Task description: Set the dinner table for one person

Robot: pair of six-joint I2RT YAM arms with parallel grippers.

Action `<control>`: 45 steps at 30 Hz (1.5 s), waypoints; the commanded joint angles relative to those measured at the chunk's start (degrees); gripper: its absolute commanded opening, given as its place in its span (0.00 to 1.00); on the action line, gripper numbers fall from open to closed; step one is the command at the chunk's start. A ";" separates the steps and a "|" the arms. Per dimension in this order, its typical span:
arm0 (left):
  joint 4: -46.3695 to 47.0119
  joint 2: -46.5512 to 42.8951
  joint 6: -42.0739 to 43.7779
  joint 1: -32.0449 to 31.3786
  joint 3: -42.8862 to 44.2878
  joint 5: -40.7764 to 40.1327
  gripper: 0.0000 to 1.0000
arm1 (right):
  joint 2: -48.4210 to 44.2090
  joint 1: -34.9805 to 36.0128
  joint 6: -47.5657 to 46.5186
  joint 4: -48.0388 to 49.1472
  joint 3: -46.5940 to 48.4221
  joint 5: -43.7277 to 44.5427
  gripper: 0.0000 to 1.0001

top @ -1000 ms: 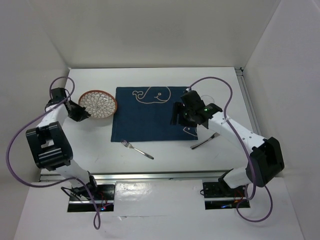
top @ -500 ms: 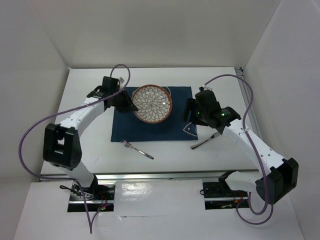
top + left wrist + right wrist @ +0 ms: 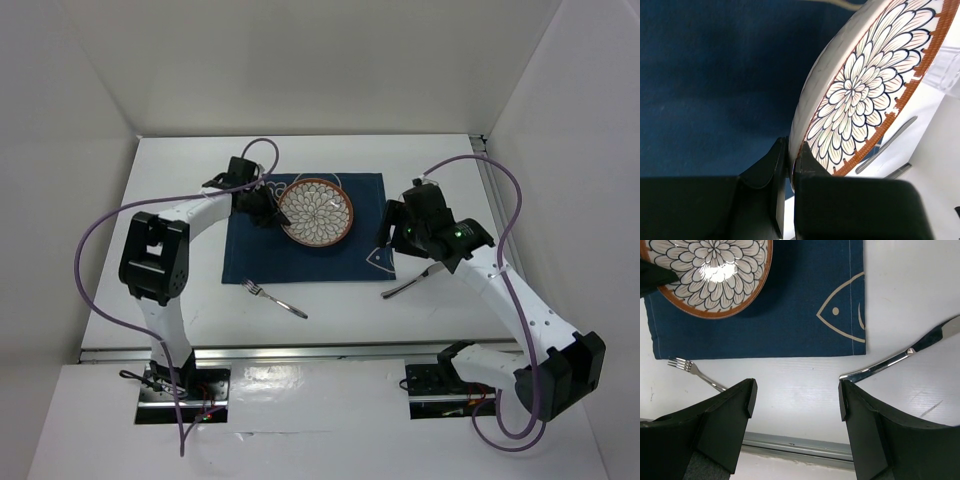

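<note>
White enclosure walls [image 3: 300, 70] shut in the large plain white square tabletop [image 3: 180, 300] on the left, far and right sides, and a metal rail [image 3: 300, 352] runs along its near edge. There is bare room left of the navy blue cloth placemat with white whale and fish drawings [image 3: 300, 262] and along the near strip. There a silver fork [image 3: 275, 298] lies just off the cloth's near edge and a silver table knife [image 3: 410, 283] lies off its near right corner. The left gripper [image 3: 790, 161] is clamped narrow on the rim of the round ceramic plate with petal pattern and brown rim [image 3: 316, 212], which sits tilted over the far middle of the placemat. I can't tell from either view whether its underside touches the cloth. The right gripper [image 3: 796, 400] hangs wide apart, holding nothing, above the tabletop by the placemat's near right edge. The tabletop lies beneath both grippers, with neither touching it.
</note>
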 commanded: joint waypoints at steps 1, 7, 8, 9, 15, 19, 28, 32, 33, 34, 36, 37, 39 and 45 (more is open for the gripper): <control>7.97 -0.57 -2.63 0.04 4.29 7.09 0.00 | -1.16 -0.55 0.04 -1.21 -0.10 0.35 0.78; 7.27 1.54 -3.94 0.04 4.12 7.09 0.00 | -1.16 -1.08 0.04 -1.21 -0.10 0.35 0.78; 8.14 1.54 -3.94 0.04 3.59 7.61 0.00 | -1.16 -1.08 0.04 -1.21 -0.10 0.35 0.78; 8.85 1.54 -5.25 0.04 2.37 8.23 0.00 | -1.16 -1.08 0.04 -1.21 -0.10 0.35 0.78; 10.08 1.54 -6.32 0.04 0.69 9.11 0.00 | -1.16 -1.08 0.04 -1.21 -0.63 0.35 0.78; 7.97 2.06 -6.32 0.04 0.69 7.10 0.00 | -1.16 -1.08 0.04 -1.21 -0.63 0.35 0.78; 4.99 2.59 -5.79 0.04 0.69 4.28 0.00 | -1.16 -1.08 0.56 -1.74 -0.63 0.35 0.78; 2.88 3.20 -5.79 0.04 0.68 3.14 0.01 | -1.16 -1.08 0.56 -1.74 -0.63 0.35 0.78; 2.09 3.21 -5.27 0.04 0.69 3.14 0.05 | -1.16 -1.08 0.56 -1.74 -0.63 0.35 0.78; 2.09 3.73 -5.26 0.04 0.69 2.27 0.19 | -1.16 -1.08 0.56 -1.74 -0.63 0.35 0.78; -0.36 3.73 -4.74 -0.48 1.91 0.07 0.35 | -1.16 -1.08 0.56 -1.74 -0.63 0.96 0.78; -1.16 3.73 -4.21 -1.01 1.92 0.06 0.38 | -0.64 -1.08 0.56 -1.74 -0.63 0.97 0.78; -3.79 3.73 -4.21 -1.01 3.49 -1.52 0.52 | 0.68 -1.08 0.56 -2.34 1.73 1.59 0.81; -7.14 3.73 -3.07 -1.01 5.25 -4.59 0.80 | 3.66 -1.08 2.22 -1.48 5.60 6.14 0.89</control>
